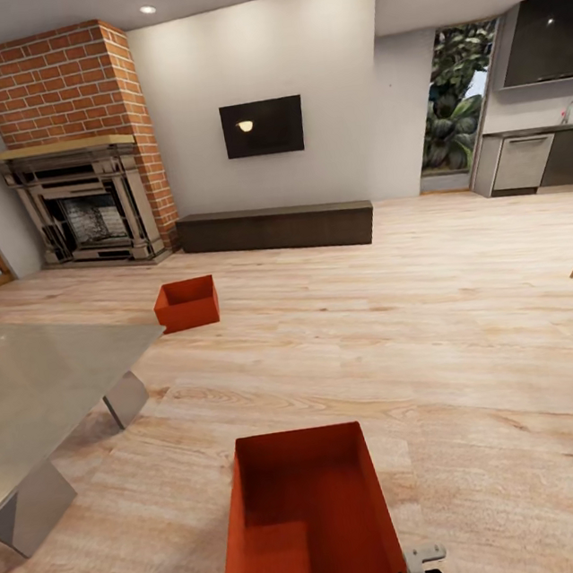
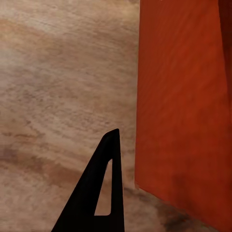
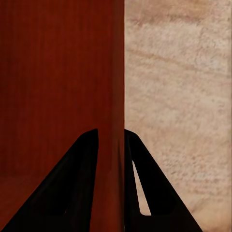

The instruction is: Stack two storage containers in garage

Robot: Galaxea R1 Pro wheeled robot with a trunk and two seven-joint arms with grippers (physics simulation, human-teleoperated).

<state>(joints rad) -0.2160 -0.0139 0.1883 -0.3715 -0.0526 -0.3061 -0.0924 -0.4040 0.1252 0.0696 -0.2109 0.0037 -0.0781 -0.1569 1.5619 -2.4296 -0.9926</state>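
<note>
The near storage container (image 1: pixel 308 519) sits low in front of the robot over the wood floor (image 1: pixel 437 330), and the right gripper (image 3: pixel 111 145) has its fingers clamped on one thin wall. The left gripper (image 2: pixel 99 193) shows one finger beside the container's outer wall, so I cannot tell its state. The second storage container (image 1: pixel 186 303) rests on the floor near the fireplace (image 1: pixel 86 209), just beyond the glass surface (image 1: pixel 37 383).

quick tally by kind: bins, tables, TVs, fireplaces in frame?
Bins: 2, near and far
Tables: 1
TVs: 1
Fireplaces: 1
Total: 5
</note>
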